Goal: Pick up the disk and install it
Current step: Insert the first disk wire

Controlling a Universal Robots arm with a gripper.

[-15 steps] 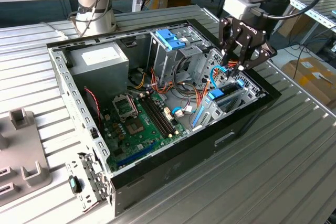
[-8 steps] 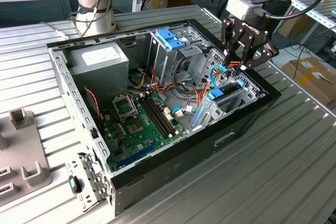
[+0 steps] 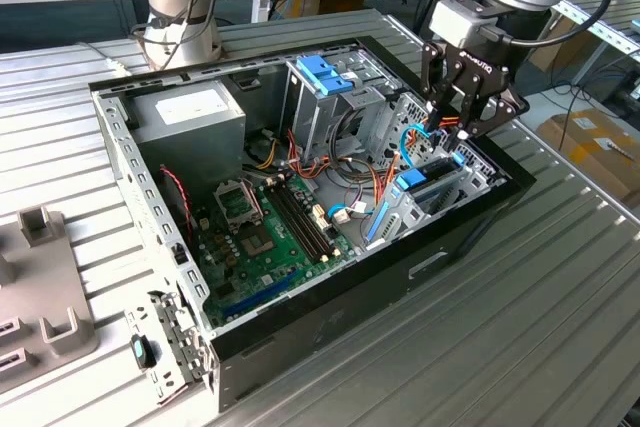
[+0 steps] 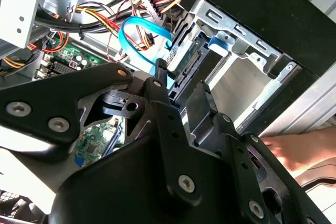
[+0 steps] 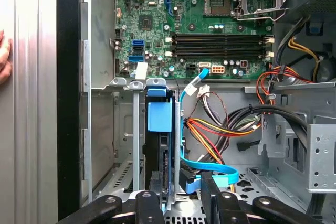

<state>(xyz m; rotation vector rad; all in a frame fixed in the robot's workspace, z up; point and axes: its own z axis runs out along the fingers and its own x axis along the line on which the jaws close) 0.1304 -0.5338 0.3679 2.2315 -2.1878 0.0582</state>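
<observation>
One end effector [image 3: 452, 130] hangs above the drive bay [image 5: 123, 145], its fingers [image 5: 149, 208] apart. The disk [image 5: 164, 150] stands on edge inside that bay.

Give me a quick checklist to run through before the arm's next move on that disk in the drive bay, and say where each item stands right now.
1. Robot hand lined up with the disk: not ok, its fingers are at the blue cable by the disk's end.
2. Disk inside the metal bay: ok, it stands on edge in its slot. Fully seated: cannot tell.
3. Blue cable clear of the disk: not ok, it runs close alongside.
4. Person's hand away from the work: not ok, it rests on the table just outside the case wall by the bay.
5. Disk's connector plugged in: cannot tell.
</observation>
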